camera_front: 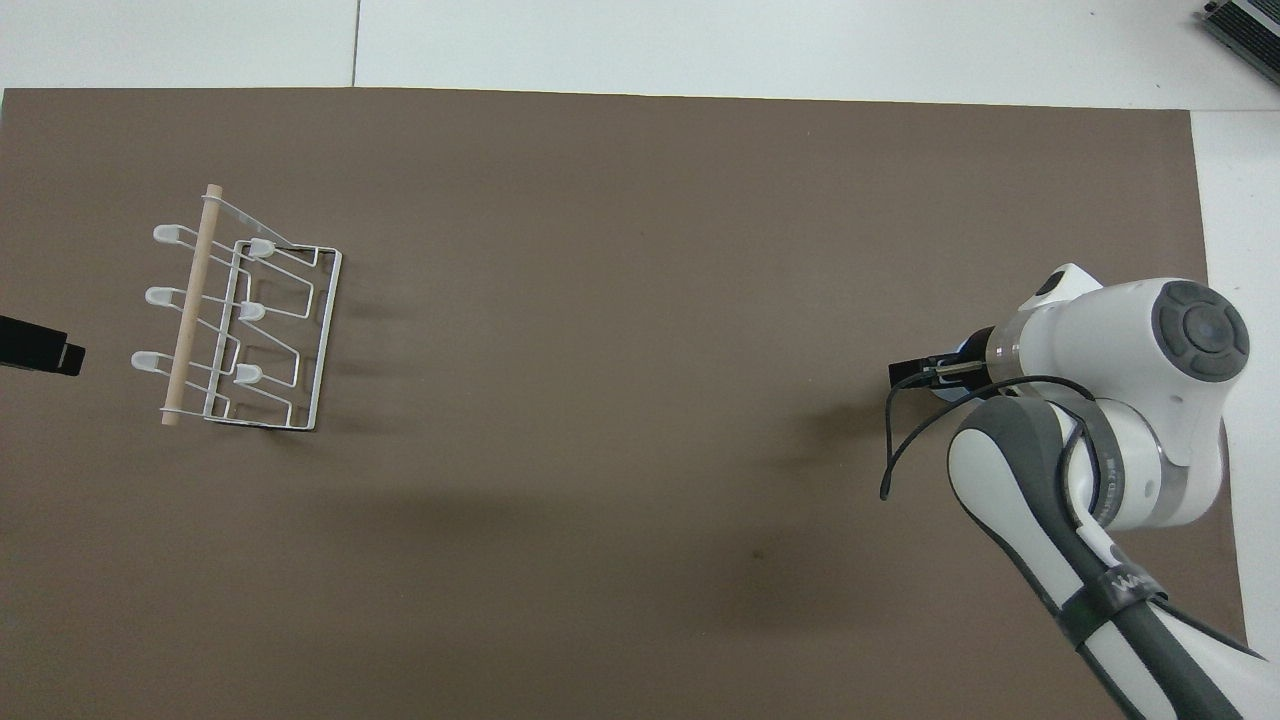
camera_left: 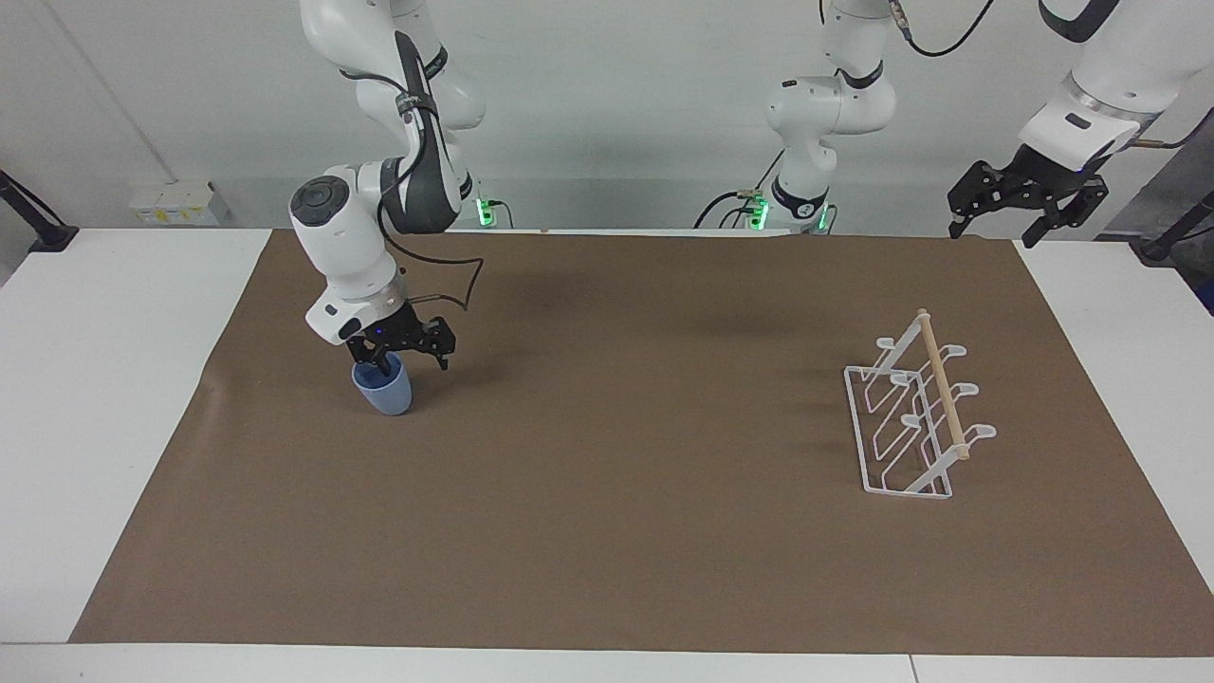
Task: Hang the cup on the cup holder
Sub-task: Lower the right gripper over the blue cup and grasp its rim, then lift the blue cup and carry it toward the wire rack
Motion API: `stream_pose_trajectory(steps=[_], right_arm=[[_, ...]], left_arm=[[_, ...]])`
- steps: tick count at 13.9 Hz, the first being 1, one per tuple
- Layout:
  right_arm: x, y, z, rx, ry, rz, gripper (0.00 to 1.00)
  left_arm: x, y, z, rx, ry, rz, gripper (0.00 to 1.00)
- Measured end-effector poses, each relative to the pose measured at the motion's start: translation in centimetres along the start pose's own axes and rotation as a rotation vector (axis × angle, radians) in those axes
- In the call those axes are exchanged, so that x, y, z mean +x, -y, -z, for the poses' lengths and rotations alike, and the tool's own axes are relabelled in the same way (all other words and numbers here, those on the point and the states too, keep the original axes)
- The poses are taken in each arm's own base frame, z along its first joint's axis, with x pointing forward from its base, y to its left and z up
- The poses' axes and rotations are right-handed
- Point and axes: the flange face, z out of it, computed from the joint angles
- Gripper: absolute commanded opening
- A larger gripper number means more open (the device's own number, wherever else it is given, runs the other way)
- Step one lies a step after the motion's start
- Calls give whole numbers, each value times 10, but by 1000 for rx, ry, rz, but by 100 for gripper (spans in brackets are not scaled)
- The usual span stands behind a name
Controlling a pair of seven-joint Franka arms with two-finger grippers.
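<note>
In the left-centre of the facing view the blue cup [camera_left: 384, 391] stands upright on the brown mat [camera_left: 607, 531] covering the desk [camera_left: 95, 379], toward the right arm's end. The right tool [camera_left: 398, 356] is down at the cup's mouth, pointing nearly straight down, with one finger dipping inside the rim and the other outside it on the side toward the middle of the mat; its fingers are spread with the cup wall between them, not visibly pinched, so the cup reads as not yet held. From above, the arm's wrist hides most of the cup. The cup holder [camera_left: 910, 417] sits well apart at the right of that view, toward the left arm's end, its prongs bare. The left tool [camera_left: 1029, 204] waits in the upper right corner, fingers apart and empty. The likely trouble: a thin tapered wall gripped at the rim could slip or tip the cup as the fingers close, or swing loose during the long carry across the mat.
</note>
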Motion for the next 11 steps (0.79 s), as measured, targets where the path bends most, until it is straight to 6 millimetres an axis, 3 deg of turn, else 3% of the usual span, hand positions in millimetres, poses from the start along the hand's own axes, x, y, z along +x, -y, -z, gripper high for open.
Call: stream_pose_trajectory(steps=[4, 8, 11], right_arm=[[0, -14, 0, -2, -10, -5, 58], [0, -23, -2, -6, -32, -21, 0], [1, -23, -1, -4, -37, -52, 0]], left_arm=[[0, 0, 0, 0, 0, 0, 100], [0, -1, 0, 0, 0, -3, 100], [1, -6, 0, 0, 2, -11, 100]])
